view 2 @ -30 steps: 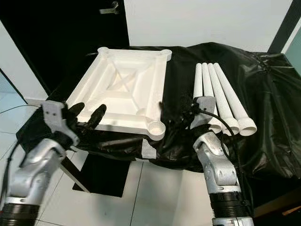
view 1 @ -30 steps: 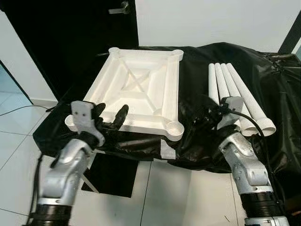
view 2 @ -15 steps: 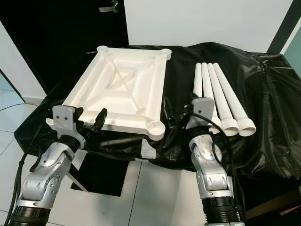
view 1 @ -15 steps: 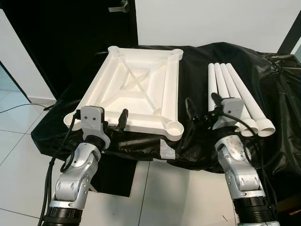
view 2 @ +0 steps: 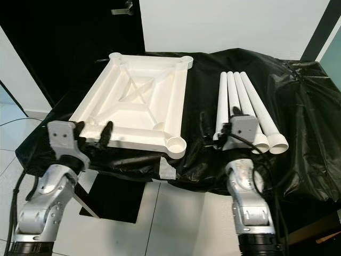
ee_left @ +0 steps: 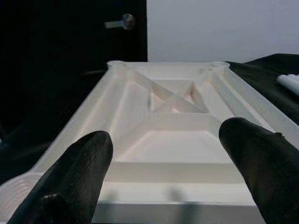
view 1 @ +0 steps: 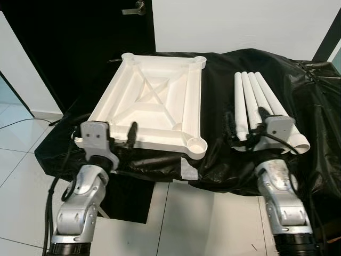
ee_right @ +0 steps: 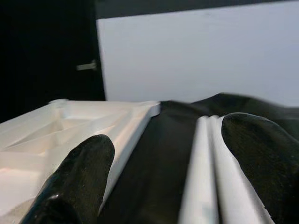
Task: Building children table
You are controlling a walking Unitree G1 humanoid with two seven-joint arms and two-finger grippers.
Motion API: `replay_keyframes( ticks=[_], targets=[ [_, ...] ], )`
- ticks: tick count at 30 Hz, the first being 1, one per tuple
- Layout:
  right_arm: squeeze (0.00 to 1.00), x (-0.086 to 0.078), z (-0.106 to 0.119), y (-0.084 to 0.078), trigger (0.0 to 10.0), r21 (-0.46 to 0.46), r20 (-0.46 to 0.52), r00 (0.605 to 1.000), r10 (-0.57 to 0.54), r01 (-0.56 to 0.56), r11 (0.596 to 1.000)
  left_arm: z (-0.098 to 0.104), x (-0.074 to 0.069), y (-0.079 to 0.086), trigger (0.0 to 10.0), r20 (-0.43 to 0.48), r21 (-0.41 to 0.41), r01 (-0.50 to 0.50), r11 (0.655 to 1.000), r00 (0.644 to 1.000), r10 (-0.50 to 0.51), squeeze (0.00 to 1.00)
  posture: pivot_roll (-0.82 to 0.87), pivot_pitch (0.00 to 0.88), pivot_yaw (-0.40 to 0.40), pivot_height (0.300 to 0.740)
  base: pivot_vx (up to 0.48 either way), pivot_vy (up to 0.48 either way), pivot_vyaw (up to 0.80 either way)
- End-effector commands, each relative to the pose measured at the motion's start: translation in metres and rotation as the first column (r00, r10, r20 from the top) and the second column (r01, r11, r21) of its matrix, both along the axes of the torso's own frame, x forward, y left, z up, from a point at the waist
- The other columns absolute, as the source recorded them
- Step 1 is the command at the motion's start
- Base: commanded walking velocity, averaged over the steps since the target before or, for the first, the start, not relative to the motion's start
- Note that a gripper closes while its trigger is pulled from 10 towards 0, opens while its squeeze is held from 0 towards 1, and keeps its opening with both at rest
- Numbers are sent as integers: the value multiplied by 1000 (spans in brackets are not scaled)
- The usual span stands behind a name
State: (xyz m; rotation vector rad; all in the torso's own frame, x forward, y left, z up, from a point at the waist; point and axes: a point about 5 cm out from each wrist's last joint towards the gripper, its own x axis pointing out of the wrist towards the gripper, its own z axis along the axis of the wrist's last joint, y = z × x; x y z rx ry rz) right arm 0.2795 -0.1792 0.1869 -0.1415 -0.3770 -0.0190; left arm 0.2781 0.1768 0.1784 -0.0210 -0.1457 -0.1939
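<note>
Facing a table [view 1: 319,106] draped in black sheeting, we hold both arms raised at its near edge. Our left gripper [view 1: 104,136] hovers at the near left corner, jaws spread apart, its fingers [ee_left: 79,172] framing the near rim of the white tabletop panel [view 1: 154,101]. That panel lies upside down on the left half of the table, ribs and corner sockets facing up. Our right gripper [view 1: 245,125] sits at the near ends of four white legs [view 1: 261,101], jaws likewise apart and gripping nothing. The legs lie side by side on the right half, running from near edge towards the far edge, just beside the panel but apart from it.
</note>
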Motion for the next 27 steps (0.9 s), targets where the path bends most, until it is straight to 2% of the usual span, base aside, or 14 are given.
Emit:
replay_keyframes(
  ticks=[1,7,13,27],
  targets=[
    [0,3,-3,1,10000,0,-1,1000,-4,4,1000,-2,3,5,10000,1,-32,-66,997,998,66,0,87,0,2,740,0,0,0],
    [0,5,-19,8,10000,13,-30,999,20,-19,1000,-18,3,1,10000,-4,-35,-79,996,997,79,0,89,0,-1,740,0,0,0],
    [0,4,-23,13,10000,19,-44,998,39,-39,999,-26,1,-5,10000,-23,-56,-62,997,998,61,0,93,0,-8,740,0,0,0],
    [0,8,-13,10,10000,-4,-5,999,36,-36,999,-12,2,0,10000,33,-30,-19,999,999,20,0,98,0,-12,740,0,0,0]
  ],
)
